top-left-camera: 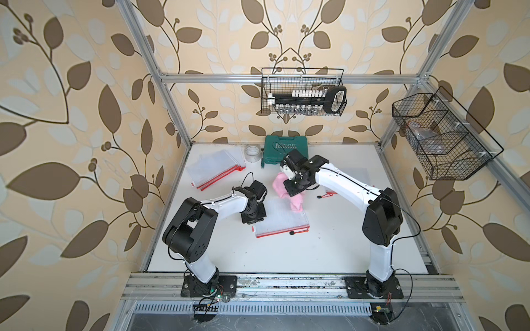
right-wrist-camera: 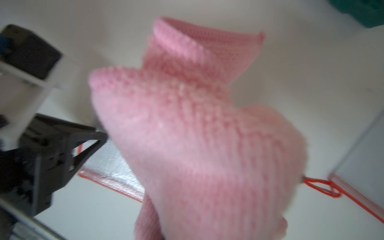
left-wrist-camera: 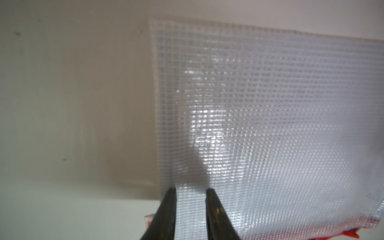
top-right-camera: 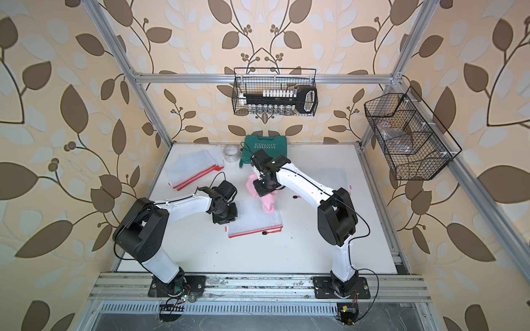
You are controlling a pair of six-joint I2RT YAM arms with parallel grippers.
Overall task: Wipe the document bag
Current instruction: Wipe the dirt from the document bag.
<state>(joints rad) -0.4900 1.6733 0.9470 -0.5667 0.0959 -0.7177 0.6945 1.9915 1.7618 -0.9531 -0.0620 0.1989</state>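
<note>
**Document bag being braced for wiping as cloth is being held at its far corner**

Nearest the arms' bases, the document bag (top-left-camera: 282, 222) is being kept flat on the white table (top-left-camera: 286, 255), near its middle, with its red zipper edge (top-left-camera: 282, 230) turned toward the bases. Its left border is being covered by the left gripper (left-wrist-camera: 191, 190), pointed straight down. The fingers (left-wrist-camera: 169, 207) are being kept only narrowly apart, with the bag's mesh showing between their tips. Whether any fold is being pinched cannot be told. This placement is being read as an anchor, so that the light bag is not dragged along under a stroke.

Just beyond, the pink cloth (top-left-camera: 296, 202) is being gripped in the closed right gripper (top-left-camera: 292, 187). It is being left to hang in loose folds, its lower end reaching the bag's far right corner; contact there cannot be confirmed. The wiping pass itself is being judged as not yet under way.

Farther back, a stack of spare bags (top-left-camera: 215, 169), a tape roll (top-left-camera: 252, 154) and a green case (top-left-camera: 285, 152) are being left clear of the work. A wire basket (top-left-camera: 304, 91) is being seen hanging on the rear wall.
</note>
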